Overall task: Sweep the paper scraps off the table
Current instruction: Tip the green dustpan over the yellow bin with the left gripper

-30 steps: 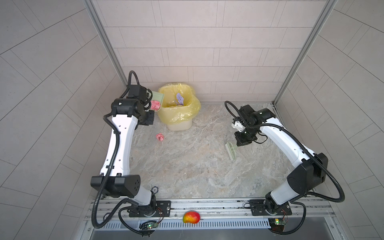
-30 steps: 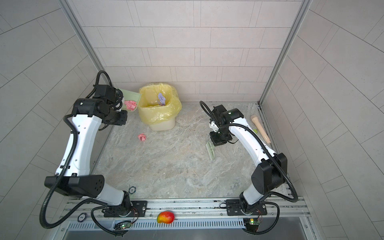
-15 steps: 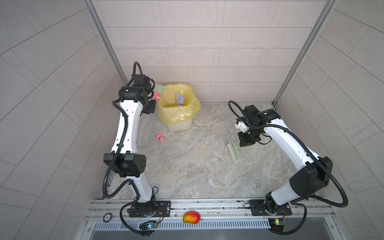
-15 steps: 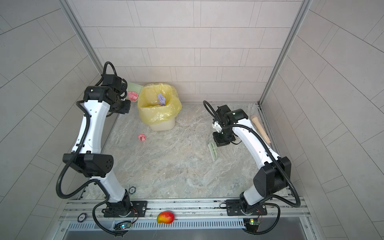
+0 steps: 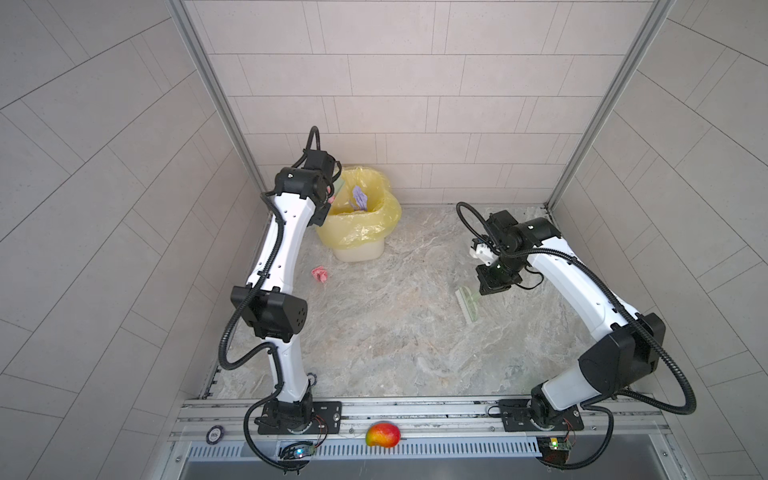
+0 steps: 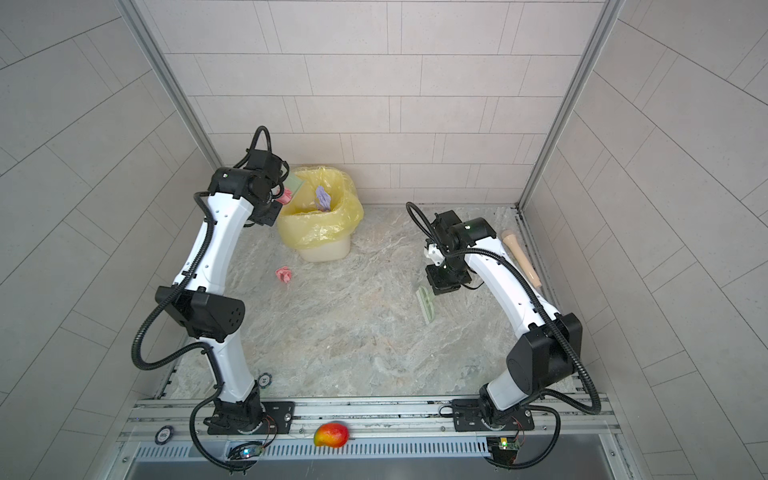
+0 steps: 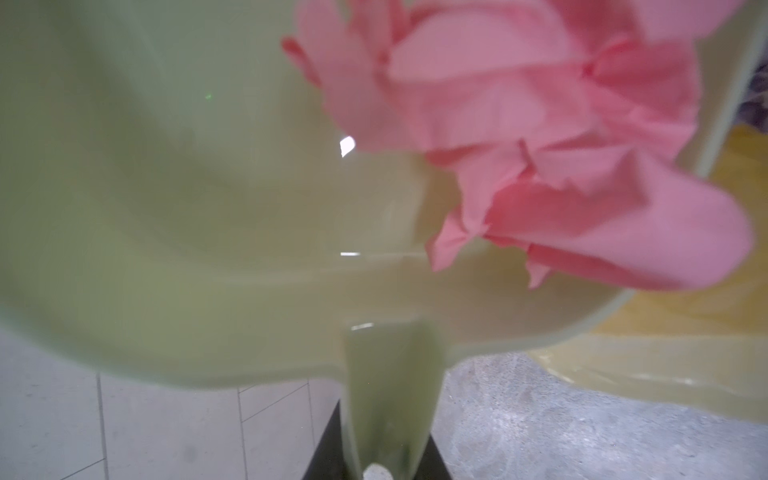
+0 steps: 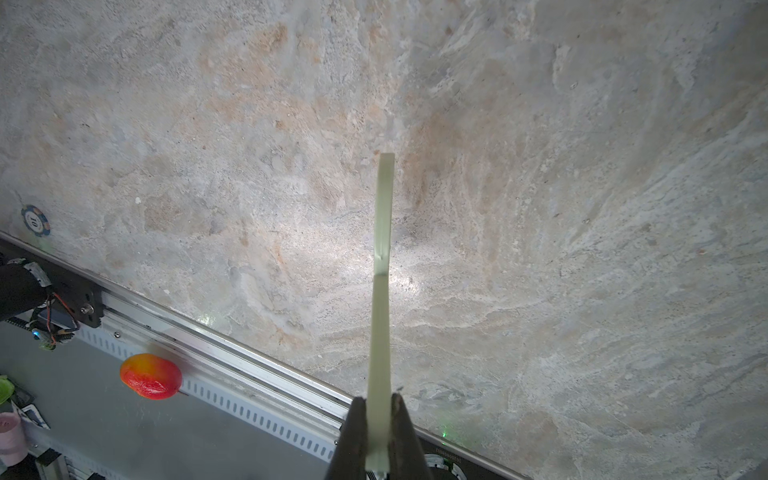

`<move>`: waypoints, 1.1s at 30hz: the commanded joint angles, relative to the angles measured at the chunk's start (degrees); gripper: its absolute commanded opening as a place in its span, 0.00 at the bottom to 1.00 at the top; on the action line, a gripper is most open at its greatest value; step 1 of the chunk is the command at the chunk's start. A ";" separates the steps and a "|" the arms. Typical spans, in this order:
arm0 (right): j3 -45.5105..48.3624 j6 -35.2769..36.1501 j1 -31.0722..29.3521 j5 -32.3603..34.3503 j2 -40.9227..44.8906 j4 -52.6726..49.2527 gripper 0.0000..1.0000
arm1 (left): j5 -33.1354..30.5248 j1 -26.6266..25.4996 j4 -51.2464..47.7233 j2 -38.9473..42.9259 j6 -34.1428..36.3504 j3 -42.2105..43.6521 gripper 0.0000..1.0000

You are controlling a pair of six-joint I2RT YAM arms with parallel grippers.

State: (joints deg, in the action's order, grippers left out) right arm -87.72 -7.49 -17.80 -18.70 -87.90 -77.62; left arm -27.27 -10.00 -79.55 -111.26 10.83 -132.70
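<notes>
While left fingers (image 7: 328,455) pinch the dustpan (image 7: 166,187) and right fingers (image 8: 353,440) the brush (image 8: 382,291), one chip (image 8: 36,220) reads "10".

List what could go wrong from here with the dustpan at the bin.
The pink scraps in the dustpan hang near the bin's rim, not clearly over its opening; tipped now, they might fall outside.
One pink wad lies on the table by the bin and could be overlooked.
The brush is pinched edge-on in the right jaws and might twist.

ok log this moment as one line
left end effector: shut on dustpan, pink scraps inside, at bin rim | right end effector: shut on brush over table | loose: one pink scrap
</notes>
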 commanded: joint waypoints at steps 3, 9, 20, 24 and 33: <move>-0.01 0.76 0.31 -0.36 0.27 -1.48 0.00 | -12.06 -2.65 0.07 -1.14 3.89 -0.69 0.00; 0.10 1.14 0.27 -0.35 0.14 -1.50 0.00 | -18.06 -4.53 2.82 -1.07 7.99 0.12 0.00; 0.34 1.77 0.52 -0.12 0.00 -1.39 0.00 | -31.62 -8.81 13.06 0.61 20.53 5.83 0.00; 0.86 2.16 0.92 -0.13 0.16 -1.39 0.00 | -35.77 -9.98 17.67 0.86 25.52 7.96 0.00; 1.94 2.47 1.54 -0.44 0.85 -0.94 0.00 | -41.95 -10.87 29.36 2.59 36.57 13.79 0.00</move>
State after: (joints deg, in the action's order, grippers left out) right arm -86.21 -5.98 -16.64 -19.07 -88.12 -77.58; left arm -65.65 -20.45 -55.33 -111.57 42.76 -119.70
